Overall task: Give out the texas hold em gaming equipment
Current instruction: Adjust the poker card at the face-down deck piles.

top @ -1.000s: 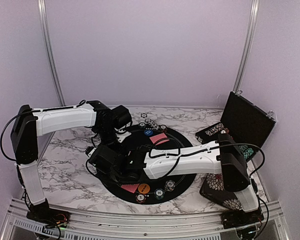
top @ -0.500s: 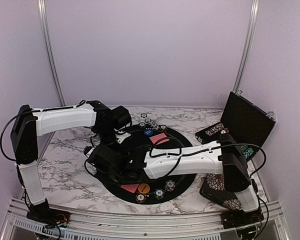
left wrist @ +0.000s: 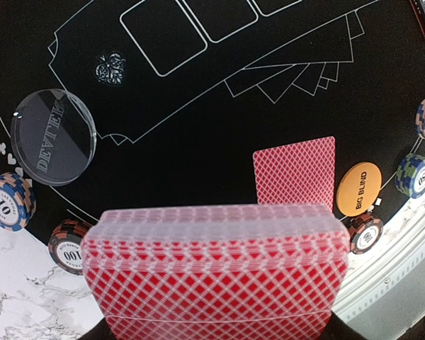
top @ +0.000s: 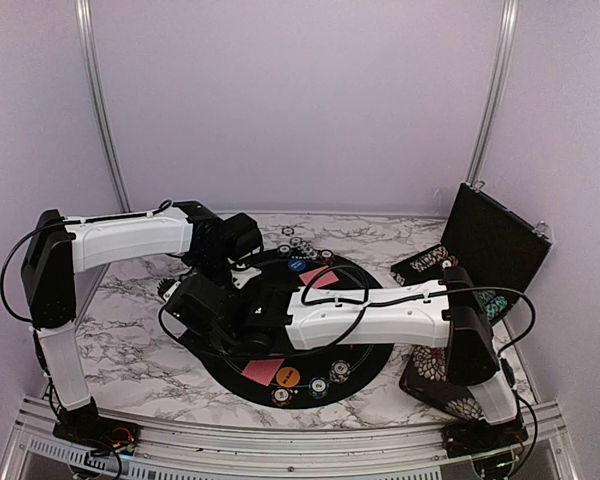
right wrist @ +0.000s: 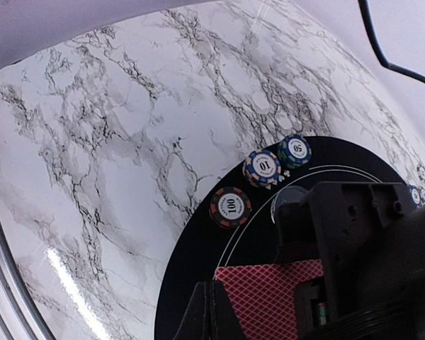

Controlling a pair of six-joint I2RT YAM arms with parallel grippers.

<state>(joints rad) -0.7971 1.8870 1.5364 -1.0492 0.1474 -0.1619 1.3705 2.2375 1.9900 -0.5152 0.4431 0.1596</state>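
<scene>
Right hand [right wrist: 211, 297] has swung left, pinched shut, maybe empty; left hand [top: 242, 270], largely hidden, holds deck [left wrist: 216, 276].

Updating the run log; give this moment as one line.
left gripper: holding card deck | right gripper: shut, near deck | mat: one card beside orange button

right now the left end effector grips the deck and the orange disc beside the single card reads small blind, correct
No: the orange disc reads BIG BLIND, not small blind, per the left wrist view. The left end effector does grip the deck; the disc is beside the single card.
</scene>
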